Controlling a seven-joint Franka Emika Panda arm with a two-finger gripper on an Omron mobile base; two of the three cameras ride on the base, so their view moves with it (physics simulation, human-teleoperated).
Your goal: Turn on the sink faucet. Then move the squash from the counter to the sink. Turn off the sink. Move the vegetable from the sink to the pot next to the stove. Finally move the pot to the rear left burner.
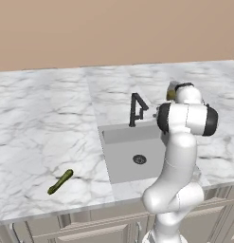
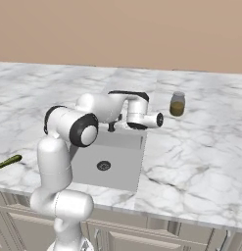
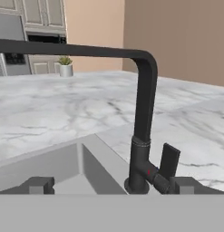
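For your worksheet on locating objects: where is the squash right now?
The squash lies on the counter near its front edge, left of the sink; in the right base view it shows at the left edge.

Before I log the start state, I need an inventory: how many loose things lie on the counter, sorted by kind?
Vegetables: 1, the squash on the counter, left of the sink.
Glass jars: 1, the jar with olive-yellow contents, behind the sink to its right.
Potted plants: 1, the small plant far back.
Total: 3

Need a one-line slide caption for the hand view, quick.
Open gripper close to the black faucet at the sink rim, jaws flanking its base.
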